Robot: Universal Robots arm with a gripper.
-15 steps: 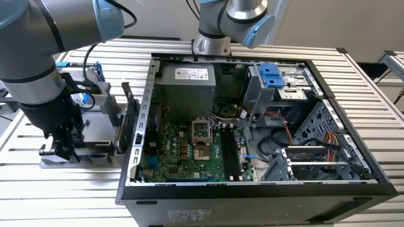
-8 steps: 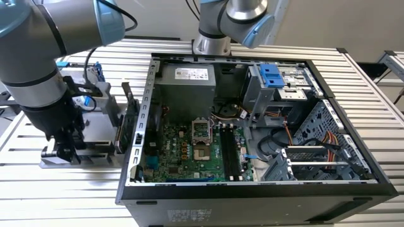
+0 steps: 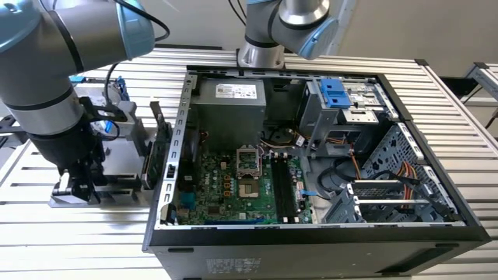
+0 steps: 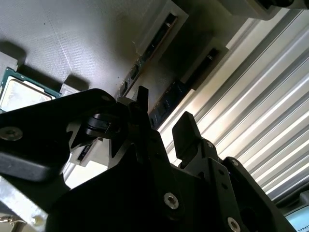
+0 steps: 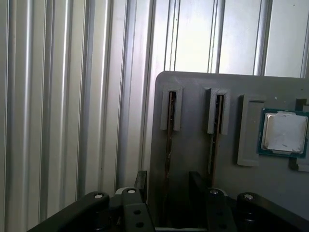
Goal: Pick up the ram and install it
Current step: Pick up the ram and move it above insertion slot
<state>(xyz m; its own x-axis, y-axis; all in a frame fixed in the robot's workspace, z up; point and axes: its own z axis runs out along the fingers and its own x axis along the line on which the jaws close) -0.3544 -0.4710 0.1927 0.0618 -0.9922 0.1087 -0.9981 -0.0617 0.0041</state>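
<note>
Hovering close over the grey holder [image 5: 193,96] on the tabletop [image 5: 72,96], the hand [image 5: 168,177] held nothing, its fingers [image 5: 141,177] spread to either side of the ram [image 5: 171,113], which sat edge-up in its slot directly beneath, long axis running parallel to the finger faces.

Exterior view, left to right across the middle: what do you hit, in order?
gripper → computer case's left wall → CPU socket → memory slots → drive cage
</note>
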